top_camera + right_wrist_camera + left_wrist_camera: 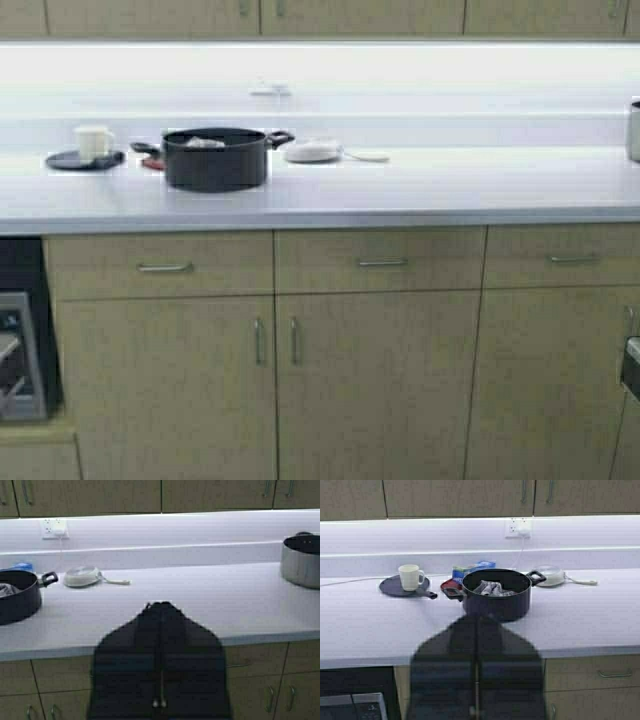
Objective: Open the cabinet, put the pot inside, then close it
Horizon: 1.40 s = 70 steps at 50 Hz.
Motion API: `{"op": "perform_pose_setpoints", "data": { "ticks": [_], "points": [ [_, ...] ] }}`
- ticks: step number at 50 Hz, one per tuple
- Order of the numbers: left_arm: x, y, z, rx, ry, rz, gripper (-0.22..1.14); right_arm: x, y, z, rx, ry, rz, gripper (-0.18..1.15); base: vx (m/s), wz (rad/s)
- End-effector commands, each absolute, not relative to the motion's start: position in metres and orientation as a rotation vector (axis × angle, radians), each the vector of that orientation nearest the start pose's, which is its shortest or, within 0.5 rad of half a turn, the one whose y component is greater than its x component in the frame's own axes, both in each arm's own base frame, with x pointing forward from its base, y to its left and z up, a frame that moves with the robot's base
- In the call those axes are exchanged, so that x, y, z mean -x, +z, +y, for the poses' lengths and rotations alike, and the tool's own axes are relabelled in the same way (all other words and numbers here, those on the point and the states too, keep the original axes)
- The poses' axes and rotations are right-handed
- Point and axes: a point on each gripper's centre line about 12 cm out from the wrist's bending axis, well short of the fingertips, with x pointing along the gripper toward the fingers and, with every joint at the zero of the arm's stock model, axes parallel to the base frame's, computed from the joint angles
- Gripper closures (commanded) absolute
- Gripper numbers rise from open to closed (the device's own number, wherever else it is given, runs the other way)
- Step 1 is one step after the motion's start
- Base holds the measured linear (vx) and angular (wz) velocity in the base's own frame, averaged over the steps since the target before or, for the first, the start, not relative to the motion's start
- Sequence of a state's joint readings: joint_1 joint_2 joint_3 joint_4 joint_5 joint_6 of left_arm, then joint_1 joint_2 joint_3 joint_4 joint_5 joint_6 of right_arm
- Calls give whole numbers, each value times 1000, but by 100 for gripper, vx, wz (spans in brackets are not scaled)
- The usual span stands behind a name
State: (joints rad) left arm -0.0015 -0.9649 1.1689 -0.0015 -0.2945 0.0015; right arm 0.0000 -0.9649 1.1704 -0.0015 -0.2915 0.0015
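The black pot [215, 160] stands on the white counter [400, 195], left of centre, with a grey cloth inside; it also shows in the left wrist view [495, 600] and the right wrist view [17, 600]. The cabinet's tan doors [260, 15] hang shut above the counter, with bar handles at their meeting edges [535, 492]. A bit of each arm shows at the sides of the high view. My left gripper [477, 617] is shut and empty, held back off the counter's front edge, facing the pot. My right gripper [161, 604] is shut and empty, further right along the counter.
A white mug [93, 142] stands on a dark round board left of the pot. A small white lidded pan [313, 150] lies to the pot's right. A steel pot [300, 562] stands far right. Floor units with drawers [380, 350] are below, and an appliance [20, 350] at lower left.
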Motion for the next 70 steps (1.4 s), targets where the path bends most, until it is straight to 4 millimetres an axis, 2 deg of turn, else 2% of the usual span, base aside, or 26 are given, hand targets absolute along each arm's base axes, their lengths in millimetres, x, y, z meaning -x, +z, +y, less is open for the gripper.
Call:
{"op": "perform_pose_setpoints", "data": {
  "ticks": [1,5,13,42,57,70],
  "points": [
    [-199,296,-1,-6,-6,-87,93,-198,292,1,-11,5,-78,93,3,2],
    [-199,296,-1,-4,-6,-87,84,-197,290,1,-16,5,-77,88,4,0],
    [-199,295,-1,6,-6,-84,89,-197,290,1,-12,6,-78,91,8,-6],
    [-199,293,-1,33,-8,-78,89,-201,286,1,-5,7,-54,91,17,-5],
    [-208,288,-1,16,-8,-41,89,-198,283,1,-1,8,-54,91,31,18],
    [-207,288,-3,-21,-19,-41,89,-195,285,1,-7,8,-67,91,35,19]
  ]
}}
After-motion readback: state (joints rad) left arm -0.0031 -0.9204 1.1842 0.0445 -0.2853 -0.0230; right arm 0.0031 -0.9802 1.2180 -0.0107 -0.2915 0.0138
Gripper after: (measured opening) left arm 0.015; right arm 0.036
